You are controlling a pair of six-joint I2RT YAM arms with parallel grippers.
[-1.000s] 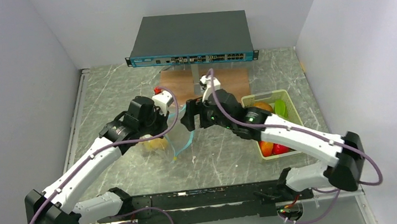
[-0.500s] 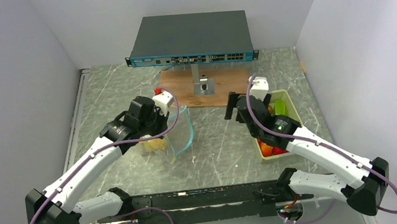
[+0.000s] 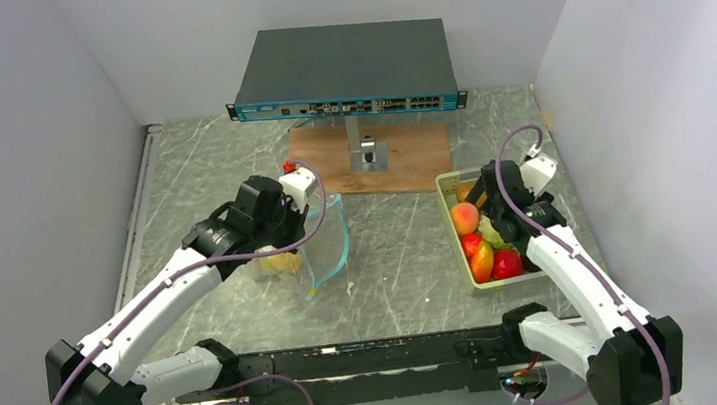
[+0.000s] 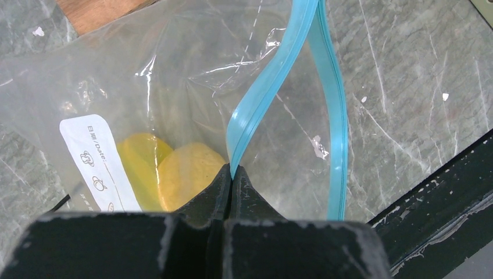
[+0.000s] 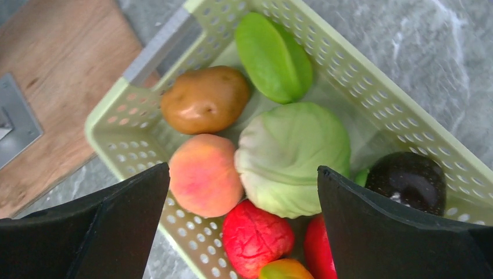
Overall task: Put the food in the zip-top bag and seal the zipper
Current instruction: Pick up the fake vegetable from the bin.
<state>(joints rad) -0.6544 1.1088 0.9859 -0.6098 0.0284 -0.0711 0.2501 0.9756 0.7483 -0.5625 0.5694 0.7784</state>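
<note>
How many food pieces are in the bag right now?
2 visible in the zip-top bag: one yellow piece by the white label, a second yellow piece beside it, just past the left hand pinching the zipper. The hand could hide more.

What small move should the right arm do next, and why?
Probably lower the right claw onto the peach in the tray and close. The claw hangs open and empty above it, while the left claw pinches the zipper, holding the bag open to receive it.
</note>
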